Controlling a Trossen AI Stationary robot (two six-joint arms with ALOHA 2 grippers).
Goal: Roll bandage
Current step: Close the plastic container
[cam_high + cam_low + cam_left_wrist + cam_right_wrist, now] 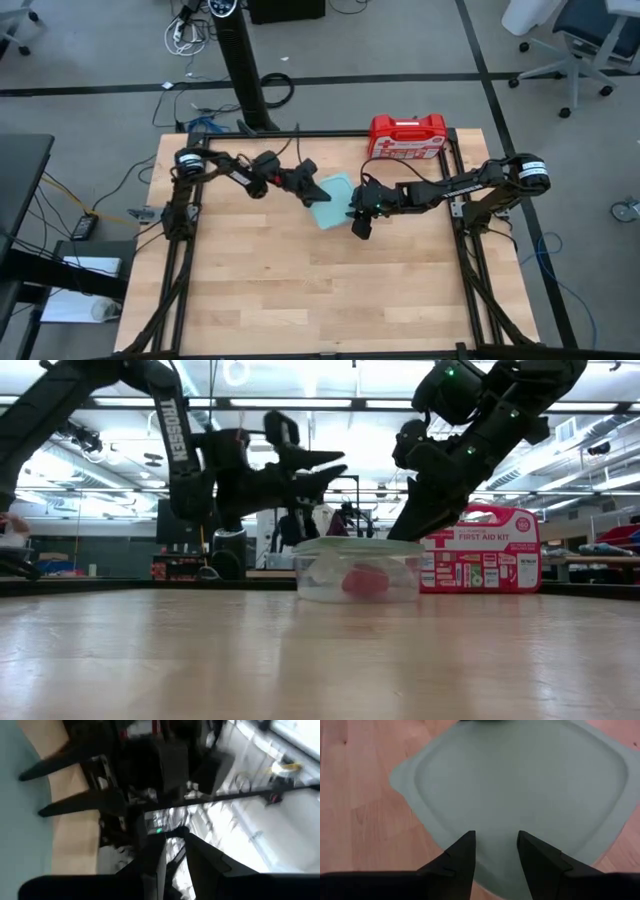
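Note:
The pale blue square container [331, 200] stands on the table with its lid [520, 785] on. The red bandage [365, 581] shows as a small lump through the container's clear wall [320, 582], lying on its floor. My left gripper [312, 190] hangs above the container's left edge, fingers a little apart and empty; in the low view [328, 465] it is well above the lid. My right gripper [360, 218] is open and empty at the container's right near corner, its fingers [462, 857] slanting down just over the lid.
The hard red first-aid case [407, 136] stands at the table's far right edge, behind the container. Bare wooden table [300, 290] stretches toward the near edge. The two arms come close together over the container.

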